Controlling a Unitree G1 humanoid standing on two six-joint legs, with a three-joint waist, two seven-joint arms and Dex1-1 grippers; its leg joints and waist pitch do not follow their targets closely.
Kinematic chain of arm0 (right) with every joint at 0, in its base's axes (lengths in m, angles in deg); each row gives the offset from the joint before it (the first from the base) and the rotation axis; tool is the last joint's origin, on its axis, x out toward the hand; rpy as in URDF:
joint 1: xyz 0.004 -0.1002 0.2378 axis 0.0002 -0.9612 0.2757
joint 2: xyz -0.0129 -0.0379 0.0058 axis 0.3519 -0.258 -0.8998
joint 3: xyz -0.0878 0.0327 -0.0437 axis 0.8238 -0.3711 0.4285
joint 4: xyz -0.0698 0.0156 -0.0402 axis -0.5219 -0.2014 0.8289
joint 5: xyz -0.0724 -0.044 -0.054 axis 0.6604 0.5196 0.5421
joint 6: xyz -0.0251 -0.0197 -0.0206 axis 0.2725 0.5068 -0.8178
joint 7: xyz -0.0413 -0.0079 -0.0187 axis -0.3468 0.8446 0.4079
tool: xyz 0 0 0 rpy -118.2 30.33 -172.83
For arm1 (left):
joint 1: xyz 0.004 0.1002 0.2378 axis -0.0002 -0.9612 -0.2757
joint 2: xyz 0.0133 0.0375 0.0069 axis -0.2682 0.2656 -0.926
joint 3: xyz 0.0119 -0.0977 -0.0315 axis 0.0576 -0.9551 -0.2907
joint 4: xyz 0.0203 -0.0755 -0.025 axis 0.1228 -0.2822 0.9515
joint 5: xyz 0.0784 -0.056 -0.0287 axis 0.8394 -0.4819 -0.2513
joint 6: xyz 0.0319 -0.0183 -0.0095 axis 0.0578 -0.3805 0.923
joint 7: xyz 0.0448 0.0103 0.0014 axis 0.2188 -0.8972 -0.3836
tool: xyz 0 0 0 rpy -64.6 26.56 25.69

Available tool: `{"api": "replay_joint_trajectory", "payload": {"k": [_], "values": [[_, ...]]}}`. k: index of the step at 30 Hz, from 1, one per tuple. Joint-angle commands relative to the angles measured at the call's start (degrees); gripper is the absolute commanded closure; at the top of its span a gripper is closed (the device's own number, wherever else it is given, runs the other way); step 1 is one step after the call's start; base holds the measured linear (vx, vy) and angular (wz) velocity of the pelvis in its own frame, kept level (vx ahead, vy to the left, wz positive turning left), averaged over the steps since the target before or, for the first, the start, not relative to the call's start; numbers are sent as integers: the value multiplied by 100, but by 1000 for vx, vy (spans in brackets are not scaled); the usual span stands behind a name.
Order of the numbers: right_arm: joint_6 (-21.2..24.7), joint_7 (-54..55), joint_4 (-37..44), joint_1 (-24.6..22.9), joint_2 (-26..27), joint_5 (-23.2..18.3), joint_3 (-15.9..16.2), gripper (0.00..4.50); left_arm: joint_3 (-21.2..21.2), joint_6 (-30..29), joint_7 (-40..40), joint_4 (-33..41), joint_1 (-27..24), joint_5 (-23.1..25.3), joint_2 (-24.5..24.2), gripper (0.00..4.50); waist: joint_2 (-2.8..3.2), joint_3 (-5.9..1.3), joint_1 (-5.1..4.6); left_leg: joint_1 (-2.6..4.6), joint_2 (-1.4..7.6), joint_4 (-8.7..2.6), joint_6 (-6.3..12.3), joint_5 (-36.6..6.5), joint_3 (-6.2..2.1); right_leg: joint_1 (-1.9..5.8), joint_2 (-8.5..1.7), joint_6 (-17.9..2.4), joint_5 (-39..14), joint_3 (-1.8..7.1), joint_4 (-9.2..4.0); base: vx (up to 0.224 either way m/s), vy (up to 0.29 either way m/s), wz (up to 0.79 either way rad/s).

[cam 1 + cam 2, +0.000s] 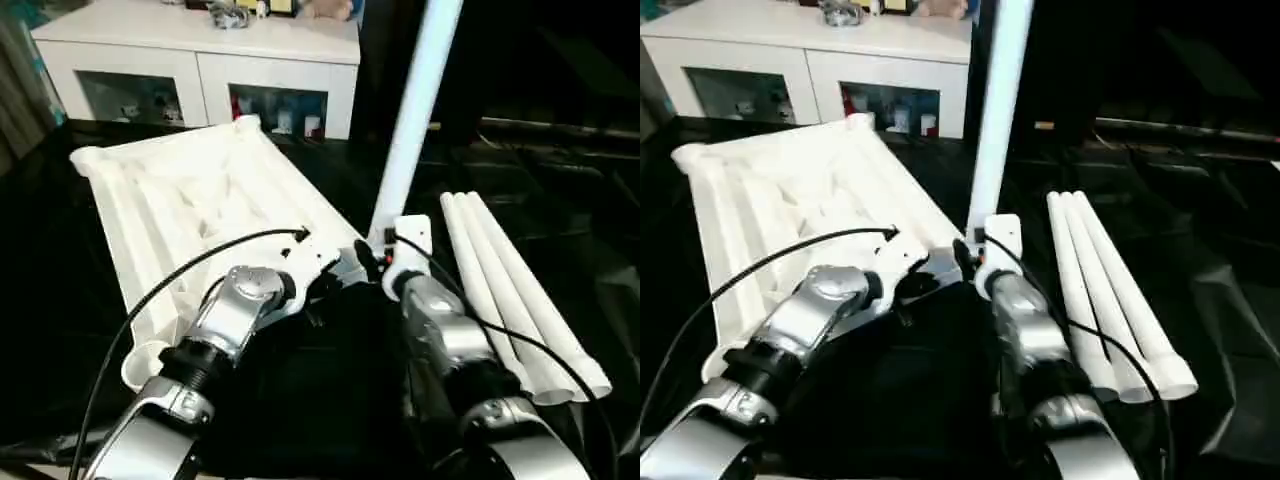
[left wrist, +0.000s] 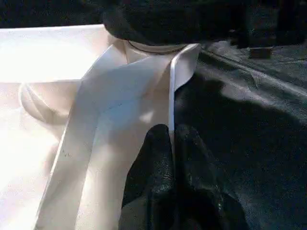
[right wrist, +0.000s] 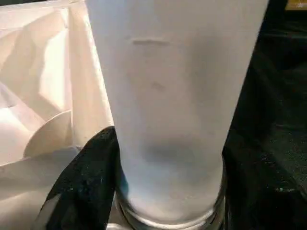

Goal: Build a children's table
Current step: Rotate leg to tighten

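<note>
The white table top (image 1: 190, 200) lies upside down, ribbed underside up, on the black work table. One white leg (image 1: 415, 110) stands upright in its near right corner socket (image 3: 168, 218). My right gripper (image 1: 385, 262) is shut on the base of this leg (image 3: 172, 96), with a black finger (image 3: 86, 182) against its side. My left gripper (image 1: 330, 272) is just left of that corner, its fingers (image 2: 158, 163) shut on the top's thin rim (image 2: 171, 96). Three more legs (image 1: 510, 290) lie side by side to the right.
A white glass-door cabinet (image 1: 200, 60) stands behind the work table, with small items on top. Black cloth (image 1: 80, 300) covers the work table around the top. A black cable (image 1: 180, 270) runs over my left forearm.
</note>
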Motion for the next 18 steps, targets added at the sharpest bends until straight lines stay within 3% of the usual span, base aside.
{"api": "replay_joint_trajectory", "payload": {"k": [1, 2, 6, 9, 13, 18], "values": [[36, -100, -310, -98, 17, 58, 59, 144, -20, 61, 53, 35, -112, -114, -8, 450, -17, -253, -15, 46, 67, -411, -116, -2243, -62, 101, -294, -510, -2575, 145, -546, 0, 0, 0], [-19, -133, -301, -92, 12, 62, 52, 107, -16, 72, 70, 38, -119, -115, -38, 450, -13, -252, -21, 37, 69, -417, -100, -2220, -60, 106, -288, -541, -2504, 144, -540, 0, 0, 0], [-165, -533, -190, -83, -103, -44, 4, 76, -8, 236, 272, 71, -188, -117, -254, 450, -28, -270, -34, 4, 76, -413, -33, -2019, -47, 137, -289, -665, -2199, 155, -503, 0, 0, 0], [-33, -1258, 171, -175, -322, -238, 56, 60, -47, 329, 469, 101, -243, -139, -443, 450, -24, -266, -27, 2, 77, -402, 35, -1914, -27, 139, -270, -745, -2014, 155, -489, 0, 0, 0], [371, -2830, 1328, -654, -1041, -518, 441, 60, -44, 657, 1103, 268, -368, -289, -825, 450, -32, -292, 24, -45, 106, -385, 190, -1473, -28, 218, -268, -865, -1335, 156, -413, 0, 0, 0], [522, -4091, 2051, -985, -1764, -557, 856, 60, 44, 749, 2003, 775, -585, -622, -1141, 450, -24, -300, 46, -39, 123, -355, 230, -1275, -6, 213, -274, -1102, -1004, 162, -360, 0, 0, 0]]}}
